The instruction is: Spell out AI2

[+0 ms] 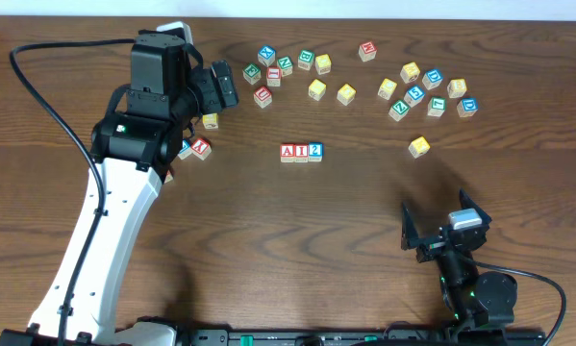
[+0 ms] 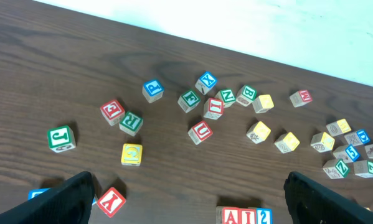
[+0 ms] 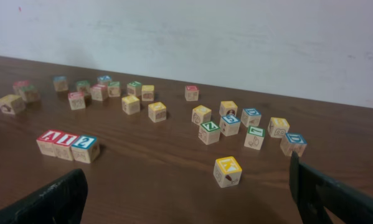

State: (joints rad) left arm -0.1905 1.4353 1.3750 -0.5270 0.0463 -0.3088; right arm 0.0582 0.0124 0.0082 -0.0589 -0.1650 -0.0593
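Since both sets of fingers are empty, there's not much grabbing to report. The left fingers are spread wide with nothing between them, and they look to be up off the table. A red block shows right next to one of them in the wrist view, but I doubt they're touching. The right fingers are just as wide, holding nothing, with bare wood in front of them.

Now the part that matters. The row sits mid-table: A, I, 2 touching side by side and reading correctly from overhead. Its long axis runs left-to-right across the table. From the left fingers it lies toward the robot and a bit to the right; in the left wrist view it's cut off by the bottom edge, slightly right of centre between the fingers. From the right fingers it's ahead and off to the left, with a lone yellow block nearer than the row is. The left arm looks like the closer one.

My read is that the word's already spelled, so the next move calls for backing away without clipping the row. The spare blocks are strung along the far side, well apart from it.
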